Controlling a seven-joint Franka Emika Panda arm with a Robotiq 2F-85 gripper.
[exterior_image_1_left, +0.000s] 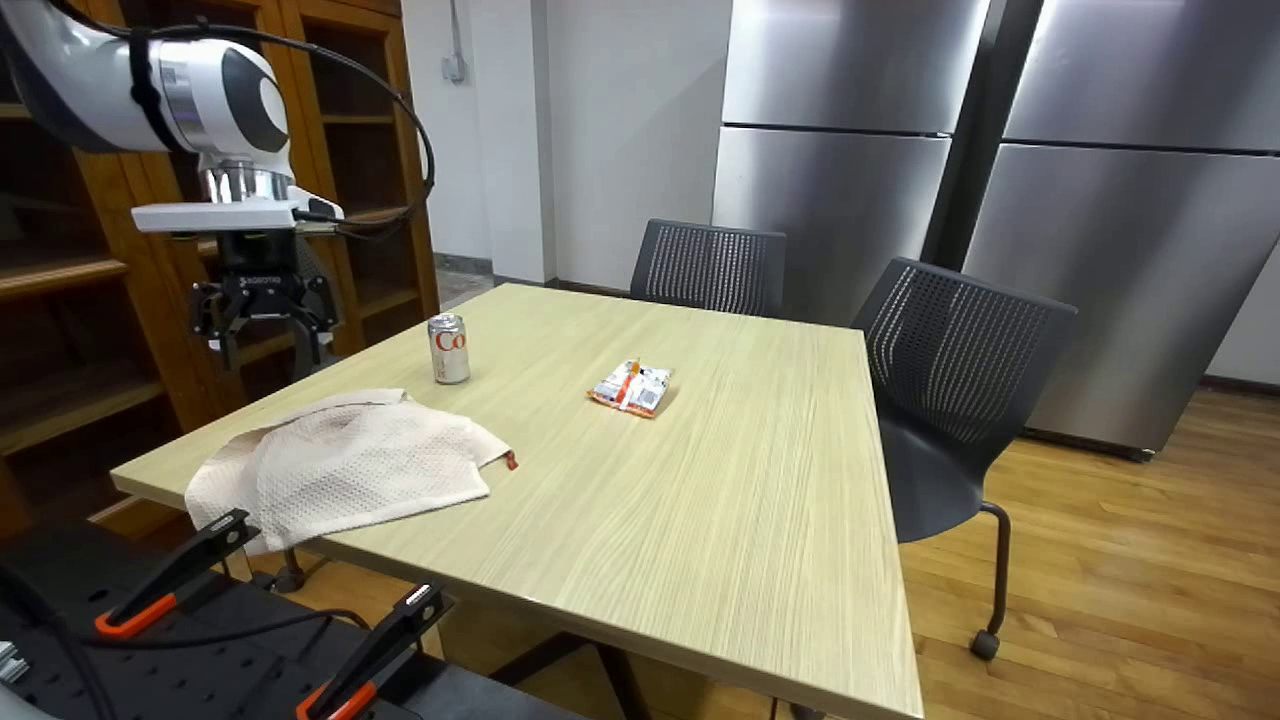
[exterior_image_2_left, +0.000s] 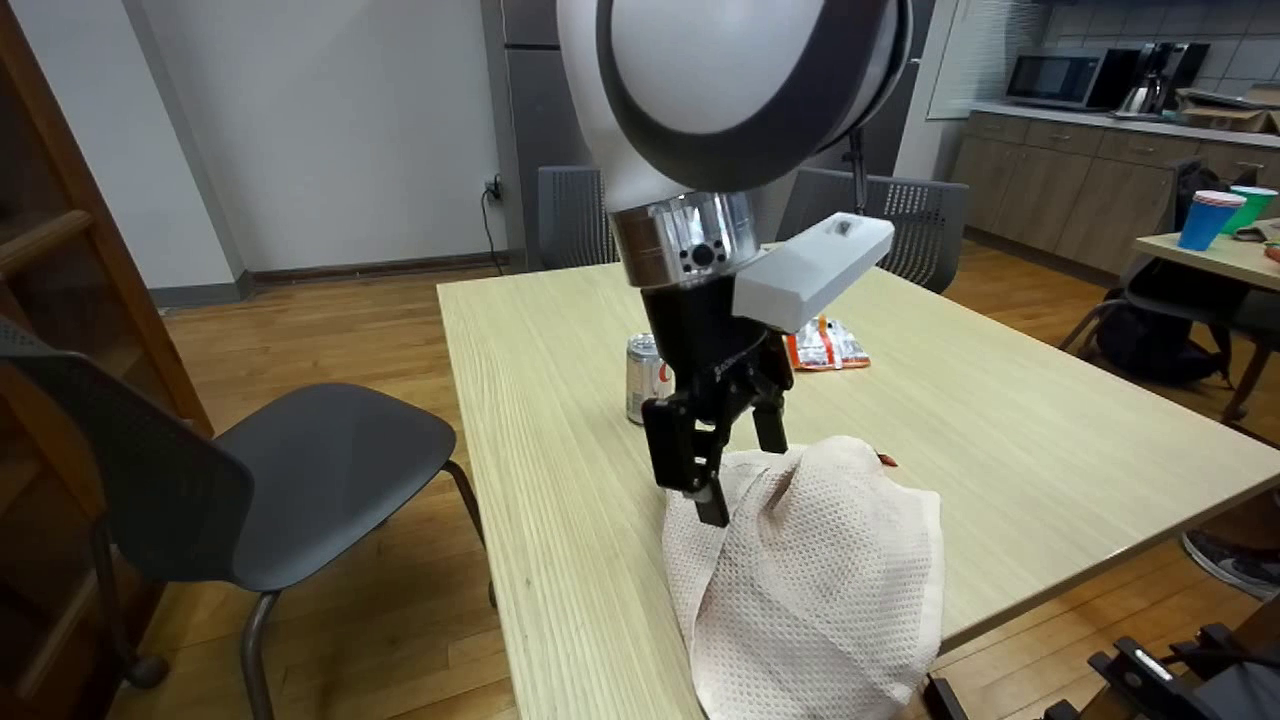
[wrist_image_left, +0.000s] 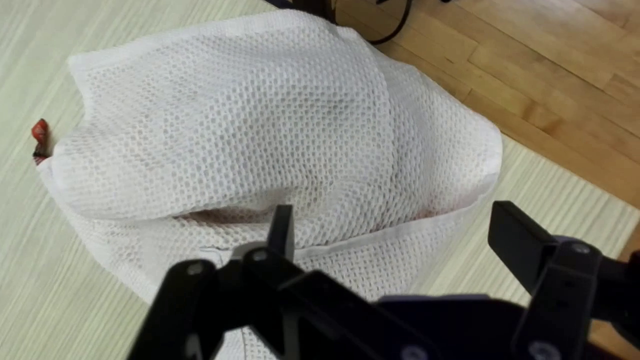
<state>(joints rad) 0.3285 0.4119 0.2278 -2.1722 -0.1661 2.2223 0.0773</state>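
Tabletop beneath downturned end effector

We count one cloth, one can, one packet, at least three chairs; in an exterior view, two clamps, two fridges.

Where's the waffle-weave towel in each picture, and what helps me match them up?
In an exterior view: waffle-weave towel, lower left.
In an exterior view: towel, bottom, right of centre.
In the wrist view: towel, across the middle, partly behind the hand.
Shared landmark: the red tag at its edge.
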